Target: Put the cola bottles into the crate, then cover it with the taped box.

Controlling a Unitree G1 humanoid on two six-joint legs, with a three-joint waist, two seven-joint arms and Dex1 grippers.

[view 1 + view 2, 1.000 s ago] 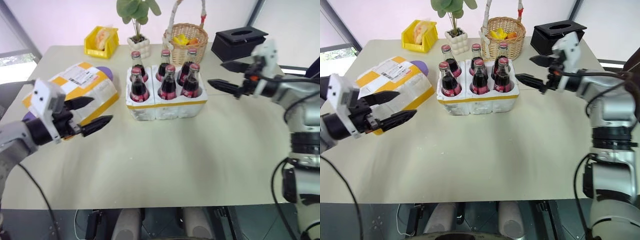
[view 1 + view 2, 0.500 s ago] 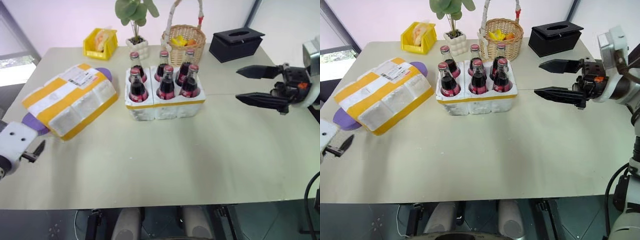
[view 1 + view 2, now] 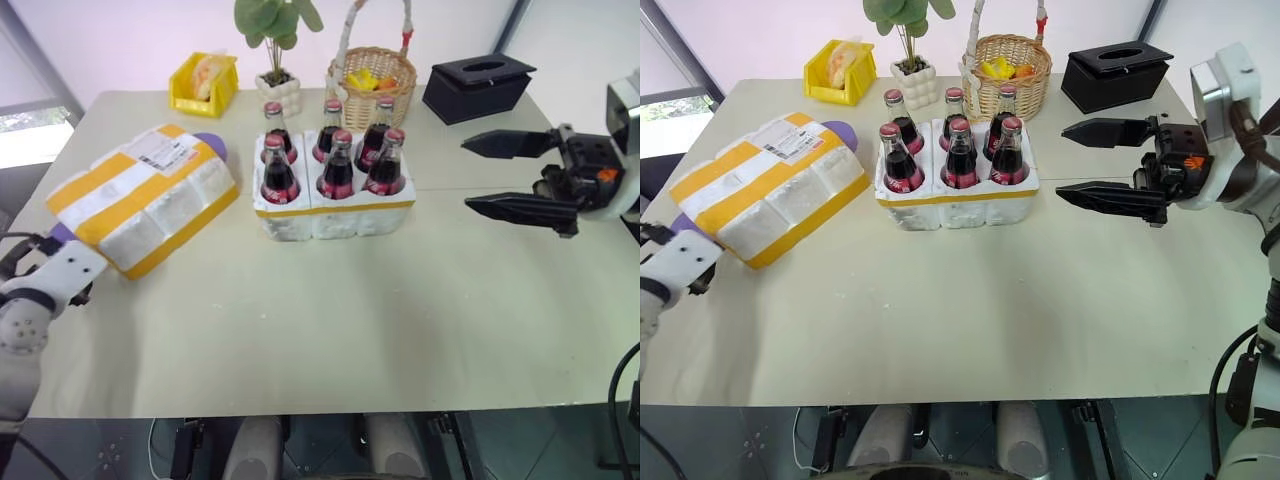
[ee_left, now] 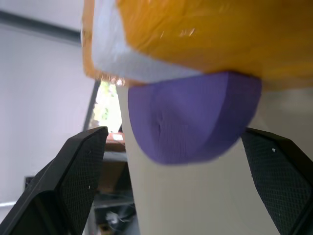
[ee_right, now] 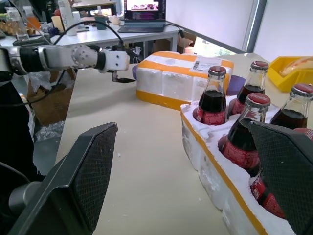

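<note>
Six cola bottles (image 3: 333, 160) with red caps stand upright in the holes of the white crate (image 3: 333, 212) at the table's middle. The taped box (image 3: 140, 200), white with yellow bands and a shipping label, lies to the crate's left. At the box's near left end my left gripper (image 4: 173, 136) is open, its fingers on either side of the purple flap (image 4: 190, 120) without touching it. My right gripper (image 3: 467, 175) hangs open above the table to the right of the crate, pointing at the bottles with nothing between its fingers.
Along the far edge stand a yellow bin (image 3: 203, 82), a potted plant (image 3: 277, 88), a wicker basket (image 3: 372, 78) and a black box (image 3: 478, 87). The table's left edge runs just beside the taped box.
My left gripper has swung out to the left and down, from in front of the taped box to its purple end flap. The right gripper has drawn back to the right, away from the crate.
</note>
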